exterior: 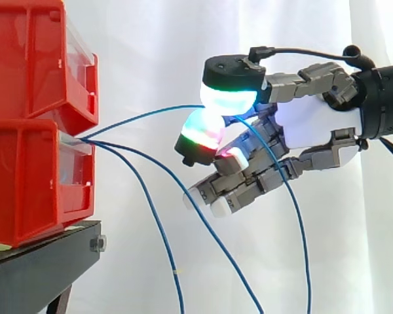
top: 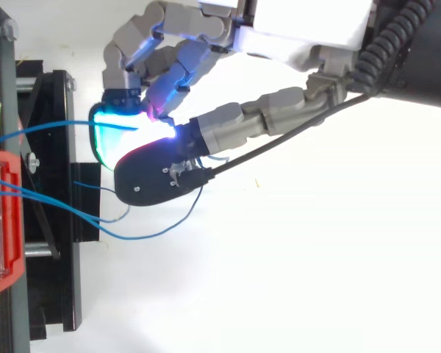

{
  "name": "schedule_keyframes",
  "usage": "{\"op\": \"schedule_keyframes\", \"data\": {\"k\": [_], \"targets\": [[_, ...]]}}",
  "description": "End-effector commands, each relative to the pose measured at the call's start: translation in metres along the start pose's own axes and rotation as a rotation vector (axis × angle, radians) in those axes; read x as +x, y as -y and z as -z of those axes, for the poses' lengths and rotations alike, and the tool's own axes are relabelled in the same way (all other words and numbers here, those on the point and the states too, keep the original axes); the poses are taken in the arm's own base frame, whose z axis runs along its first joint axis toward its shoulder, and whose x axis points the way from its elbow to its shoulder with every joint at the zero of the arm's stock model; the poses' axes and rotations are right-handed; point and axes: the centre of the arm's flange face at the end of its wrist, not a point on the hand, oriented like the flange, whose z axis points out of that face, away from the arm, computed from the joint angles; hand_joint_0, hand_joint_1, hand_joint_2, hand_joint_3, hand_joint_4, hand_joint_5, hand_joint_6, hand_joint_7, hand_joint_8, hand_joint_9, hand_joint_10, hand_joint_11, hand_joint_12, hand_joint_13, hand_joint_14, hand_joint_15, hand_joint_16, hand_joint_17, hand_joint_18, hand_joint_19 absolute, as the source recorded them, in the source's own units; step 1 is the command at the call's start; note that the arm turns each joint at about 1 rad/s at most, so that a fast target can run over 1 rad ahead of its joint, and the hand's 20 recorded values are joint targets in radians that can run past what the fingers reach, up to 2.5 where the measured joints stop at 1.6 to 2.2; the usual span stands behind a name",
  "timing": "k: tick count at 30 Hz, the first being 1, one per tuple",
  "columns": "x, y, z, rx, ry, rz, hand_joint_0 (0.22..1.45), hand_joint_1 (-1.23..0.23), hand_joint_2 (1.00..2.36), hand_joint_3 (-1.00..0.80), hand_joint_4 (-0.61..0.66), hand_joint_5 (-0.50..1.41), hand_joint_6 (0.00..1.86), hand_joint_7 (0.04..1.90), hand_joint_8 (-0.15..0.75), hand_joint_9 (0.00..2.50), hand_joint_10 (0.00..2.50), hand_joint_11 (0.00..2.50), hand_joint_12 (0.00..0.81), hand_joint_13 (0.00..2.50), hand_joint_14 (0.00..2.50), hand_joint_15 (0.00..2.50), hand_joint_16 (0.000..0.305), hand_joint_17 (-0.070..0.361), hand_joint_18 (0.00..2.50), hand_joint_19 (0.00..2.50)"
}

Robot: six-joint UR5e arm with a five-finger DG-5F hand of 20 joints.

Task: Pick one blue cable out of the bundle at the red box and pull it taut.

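Closest to the side camera, the loose tail of the blue cable (exterior: 144, 118) drops toward 5 o'clock across the curled fingers. Just behind it the hand (exterior: 318, 121) is clamped on that cable, nipping it between two glowing pads (exterior: 229, 98). From the pinch the held span lies toward 9 o'clock. Its long axis is nearly level with a slight upward bow, and it ends at the slot of the lower red box (exterior: 26, 176). Taking out that bow looks like a draw toward 3 o'clock, away from the box. Two other cables (exterior: 154, 209) sag from the same slot toward 5 o'clock. No writing can be read on box or hand.
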Motion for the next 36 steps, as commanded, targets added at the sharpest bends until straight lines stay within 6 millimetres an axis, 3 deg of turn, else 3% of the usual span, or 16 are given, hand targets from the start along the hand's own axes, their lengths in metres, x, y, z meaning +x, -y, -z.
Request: {"op": "schedule_keyframes", "data": {"k": [1, 7, 17, 36], "targets": [[0.000, 0.001, 0.000, 0.002, 0.000, -0.003, 0.66, -0.76, 1.02, -0.28, 0.04, -0.21, 0.93, 0.93, 0.292, 1.02, 0.01, 1.27, 0.381, 0.53, 0.01, 0.34, 0.050, 0.113, 0.46, 0.23], [0.000, -0.001, -0.001, -0.007, 0.002, -0.002, 0.66, -0.76, 1.01, -0.29, 0.04, -0.21, 0.93, 0.92, 0.281, 1.09, 0.00, 1.44, 0.382, 0.56, 0.01, 0.36, 0.050, 0.113, 0.47, 0.24], [-0.001, -0.001, -0.001, -0.007, 0.003, -0.002, 0.66, -0.77, 1.01, -0.31, 0.03, -0.21, 0.93, 0.92, 0.279, 1.09, 0.00, 1.44, 0.381, 0.57, 0.01, 0.37, 0.050, 0.113, 0.48, 0.23], [-0.008, -0.018, -0.003, -0.034, 0.015, 0.070, 0.68, -0.77, 1.01, -0.35, 0.02, -0.21, 0.92, 0.91, 0.279, 1.09, 0.02, 1.44, 0.381, 0.58, 0.01, 0.37, 0.050, 0.113, 0.50, 0.23]]}}
